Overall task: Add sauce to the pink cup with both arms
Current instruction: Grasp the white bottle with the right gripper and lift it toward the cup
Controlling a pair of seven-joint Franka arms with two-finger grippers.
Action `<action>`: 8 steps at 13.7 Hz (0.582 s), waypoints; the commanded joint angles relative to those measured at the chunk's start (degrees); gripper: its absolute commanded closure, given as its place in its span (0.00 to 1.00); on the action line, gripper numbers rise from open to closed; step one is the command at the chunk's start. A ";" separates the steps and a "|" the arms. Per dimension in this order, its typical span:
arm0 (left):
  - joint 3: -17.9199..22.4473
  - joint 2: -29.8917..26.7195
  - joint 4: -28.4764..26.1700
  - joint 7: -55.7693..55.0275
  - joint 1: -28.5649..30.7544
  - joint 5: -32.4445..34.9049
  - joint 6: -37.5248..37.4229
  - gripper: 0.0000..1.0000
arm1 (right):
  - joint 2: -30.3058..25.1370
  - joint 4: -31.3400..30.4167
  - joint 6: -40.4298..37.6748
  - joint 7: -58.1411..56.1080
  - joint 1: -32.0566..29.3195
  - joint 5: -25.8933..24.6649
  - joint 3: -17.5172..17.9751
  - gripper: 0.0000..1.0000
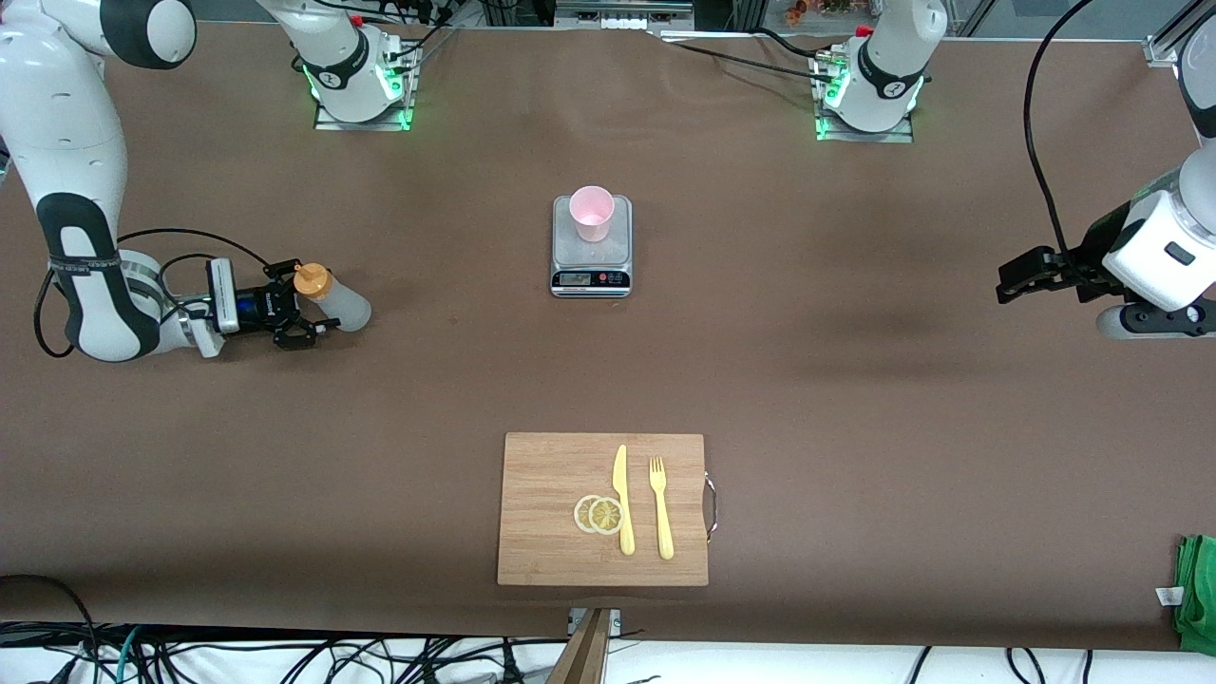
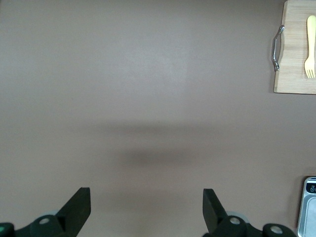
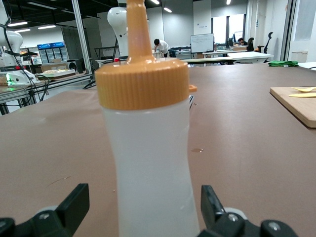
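Sauce bottle (image 1: 334, 297) upright btwn spread, non-gripping right tool (image 1: 306, 305); left tool (image 1: 1018, 280) released, waits over bare table (image 1: 855, 380)

Cutting board (image 1: 551, 513) holds knife (image 1: 622, 499), fork (image 1: 660, 508), 2 lemon slices (image 1: 598, 515) — scale (image 1: 591, 256) farther back.

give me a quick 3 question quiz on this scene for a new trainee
1. True or false: the right hand has its fingers open on either side of the squeeze bottle, without closing on it.
2. What does the pink cup stand on? A) the cutting board B) the scale C) the bare table
3. Fill in: on the cutting board, the knife lies between the fork and the two ____ slices.

Key
1. True. The left hand is open too, waiting over bare table at its own end.
2. B, the scale.
3. Lemon.
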 commanded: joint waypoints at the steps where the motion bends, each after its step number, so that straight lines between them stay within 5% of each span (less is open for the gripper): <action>1: -0.19 -0.04 0.84 1.30 0.31 1.02 -1.71 0.00 | 0.98 1.26 -0.36 -0.14 0.37 0.97 0.26 0.01; 6: -0.28 0.58 0.93 1.22 0.39 0.94 -1.62 0.00 | 0.89 2.40 0.08 3.02 0.90 0.36 0.26 0.34; 8: -0.28 0.58 0.93 1.30 0.31 0.94 -1.62 0.00 | 0.89 2.57 0.25 4.69 1.34 0.09 0.26 0.40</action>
